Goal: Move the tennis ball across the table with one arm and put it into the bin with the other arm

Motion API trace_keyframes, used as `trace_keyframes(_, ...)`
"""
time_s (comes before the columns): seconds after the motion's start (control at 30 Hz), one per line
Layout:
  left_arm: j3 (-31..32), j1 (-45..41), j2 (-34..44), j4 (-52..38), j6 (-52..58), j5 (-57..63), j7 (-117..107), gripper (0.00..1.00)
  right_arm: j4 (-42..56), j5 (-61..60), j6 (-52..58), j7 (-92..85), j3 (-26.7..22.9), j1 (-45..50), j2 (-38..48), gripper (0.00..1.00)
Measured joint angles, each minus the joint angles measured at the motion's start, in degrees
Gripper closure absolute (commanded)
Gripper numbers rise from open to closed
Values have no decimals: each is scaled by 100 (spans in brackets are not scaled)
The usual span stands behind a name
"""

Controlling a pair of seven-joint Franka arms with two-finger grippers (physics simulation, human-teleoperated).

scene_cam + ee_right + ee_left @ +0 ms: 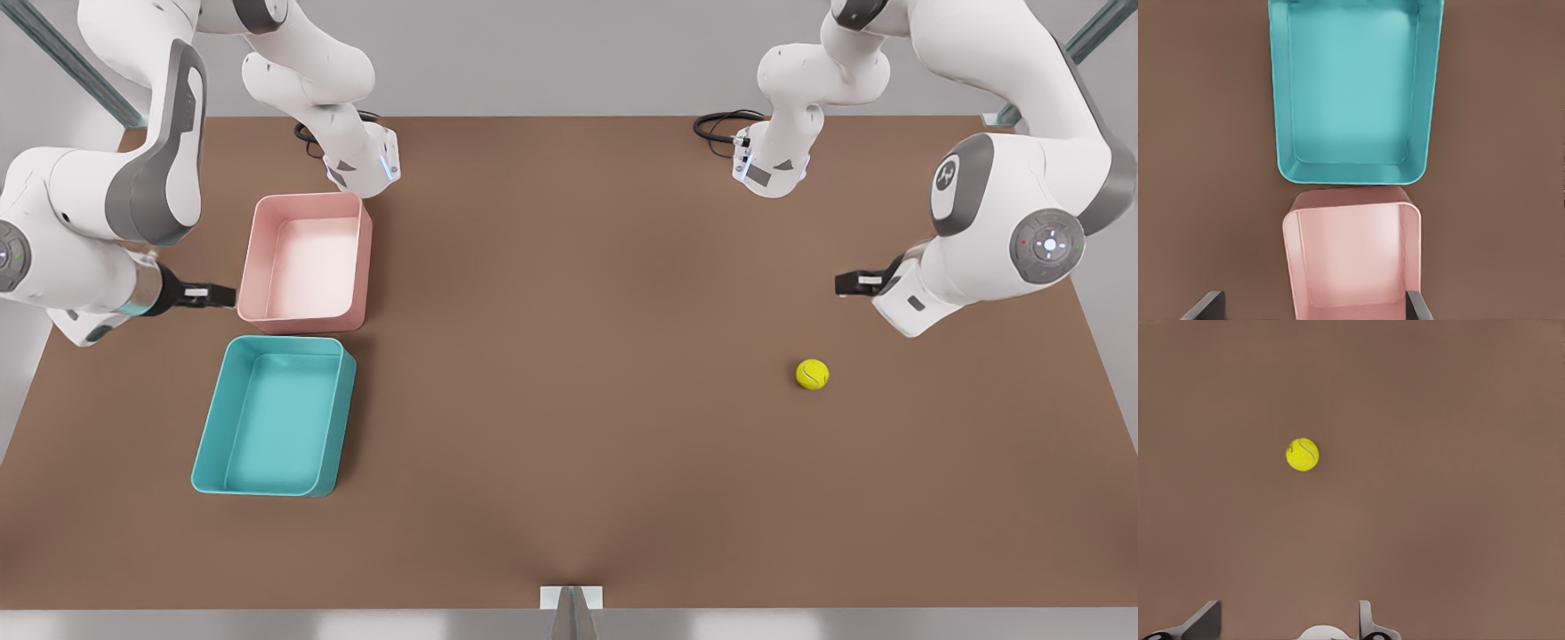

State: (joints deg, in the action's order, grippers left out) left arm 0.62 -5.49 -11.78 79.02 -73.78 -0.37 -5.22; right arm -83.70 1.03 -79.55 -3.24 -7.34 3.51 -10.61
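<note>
Tennis ball point(812, 374) on table point(569, 444) (no legible markings), bin point(274, 416) apart.

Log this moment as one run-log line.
tennis ball: on table, ungrasped | left gripper: open, above ball side | right gripper: open, over pink tray | teal bin: empty

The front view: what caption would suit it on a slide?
Tennis ball lies on the table, far from the teal bin and pink tray; both tools wait, open.
</note>
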Motion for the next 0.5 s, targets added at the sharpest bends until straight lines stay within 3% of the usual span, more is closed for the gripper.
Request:
trace_keyframes(0.07,-3,3,2,3,-102,4,-60,0,0,4,-177,-24,-8,-4,0,0)
trace_keyframes(0.13,-18,4,-168,8,-163,18,-74,79,-1,6,-302,-46,-10,-3,0,0)
trace_keyframes(0.3,-105,434,-1144,558,-1309,117,681,79,-8,3,-480,-91,-9,7,-8,0)
trace_keyframes(0.5,-149,783,-1572,1780,-3255,191,3094,79,0,-5,-561,-133,-2,5,-60,0)
